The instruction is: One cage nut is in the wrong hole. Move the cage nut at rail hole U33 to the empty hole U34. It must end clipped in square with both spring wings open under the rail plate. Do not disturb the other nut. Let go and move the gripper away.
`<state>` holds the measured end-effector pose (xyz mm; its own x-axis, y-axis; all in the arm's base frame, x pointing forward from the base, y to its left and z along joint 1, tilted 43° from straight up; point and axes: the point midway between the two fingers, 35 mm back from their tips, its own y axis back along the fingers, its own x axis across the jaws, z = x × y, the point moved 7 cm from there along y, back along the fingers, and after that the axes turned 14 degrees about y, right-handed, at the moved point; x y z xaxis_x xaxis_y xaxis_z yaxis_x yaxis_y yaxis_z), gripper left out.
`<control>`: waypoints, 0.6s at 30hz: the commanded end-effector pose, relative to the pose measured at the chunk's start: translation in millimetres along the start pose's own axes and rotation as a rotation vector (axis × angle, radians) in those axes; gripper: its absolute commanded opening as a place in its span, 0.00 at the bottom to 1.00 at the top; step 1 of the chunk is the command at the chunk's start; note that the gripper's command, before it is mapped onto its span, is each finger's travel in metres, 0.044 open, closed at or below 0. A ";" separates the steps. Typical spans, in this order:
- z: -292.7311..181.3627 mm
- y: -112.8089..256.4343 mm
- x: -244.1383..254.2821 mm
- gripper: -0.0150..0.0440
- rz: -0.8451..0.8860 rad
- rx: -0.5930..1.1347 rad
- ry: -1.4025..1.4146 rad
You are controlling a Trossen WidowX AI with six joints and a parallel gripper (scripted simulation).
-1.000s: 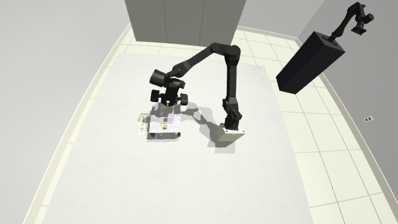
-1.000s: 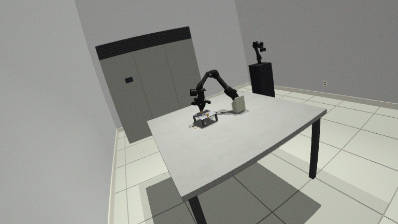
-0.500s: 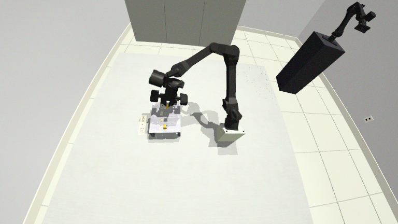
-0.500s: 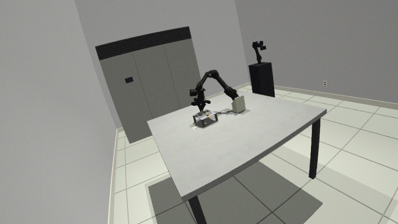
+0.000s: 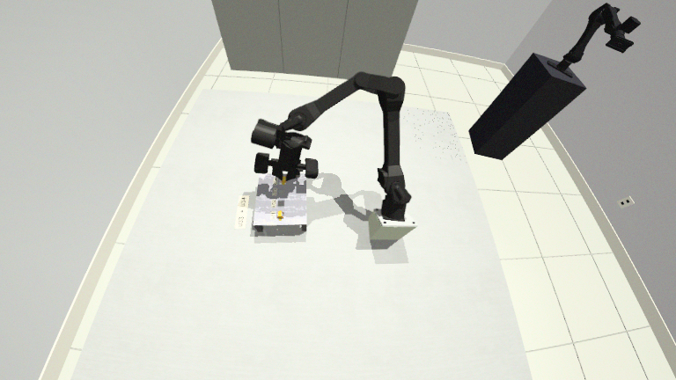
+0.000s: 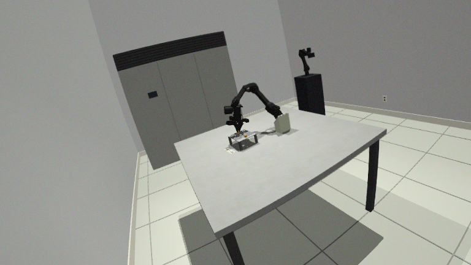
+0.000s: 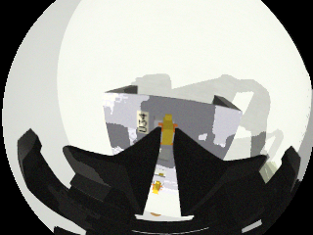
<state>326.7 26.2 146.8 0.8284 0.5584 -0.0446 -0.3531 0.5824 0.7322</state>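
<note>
The table point(image 5: 298, 295) point(image 6: 278, 164) is pale grey, running from the centre to the bottom of the top view; the exterior view shows dark legs. Around it lies a floor point(image 5: 543, 216) point(image 6: 427, 151) of cream tiles. A grey cabinet point(image 5: 319, 12) point(image 6: 180, 102) stands at upper centre in the top view. At upper right, a black pedestal point(image 5: 525, 106) point(image 6: 310, 93) bears a second arm point(image 5: 587, 40) point(image 6: 304, 61); an outlet point(image 5: 625, 201) point(image 6: 384, 98) marks the right-hand wall.

The rail plate point(image 5: 296, 215) point(image 6: 251, 133) point(image 7: 196, 115), raised on short dark legs, lies left of centre in the top view, with a card point(image 5: 241, 211) point(image 6: 229, 150) on the table beside it. The other nut point(image 5: 280, 215) point(image 6: 245, 136) point(image 7: 156, 186) sits at the plate's lower part in the top view. The U34 label point(image 7: 142, 122) appears left of the held nut in the wrist view.

My arm point(image 5: 392, 132) point(image 6: 262, 99) rises from its base point(image 5: 393, 231) point(image 6: 283, 124), arches leftward and points my gripper point(image 5: 284, 177) point(image 6: 238, 130) point(image 7: 167, 132) down. Its fingers are narrowed on the yellow cage nut point(image 5: 283, 180) point(image 6: 238, 132) point(image 7: 167, 134), at the plate's upper part in the top view. I cannot tell whether that nut is seated or its wings are open.
</note>
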 end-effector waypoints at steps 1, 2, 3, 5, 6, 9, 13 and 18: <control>0.6 0.0 1.1 0.31 -0.007 -0.001 -0.003; 0.6 -0.1 1.3 0.31 -0.009 0.000 -0.003; 0.7 -0.1 1.5 0.31 -0.010 0.000 -0.003; 0.7 -0.2 1.9 0.31 -0.014 0.001 -0.003; 0.8 -0.2 2.1 0.31 -0.016 0.002 -0.003; 0.9 -0.4 2.8 0.31 -0.022 0.003 -0.003; 1.0 -0.4 3.2 0.31 -0.025 0.004 -0.004; 1.2 -0.6 4.0 0.31 -0.033 0.006 -0.004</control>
<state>329.6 27.2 146.8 0.8380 0.5420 -0.0635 -0.3278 0.5930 0.7354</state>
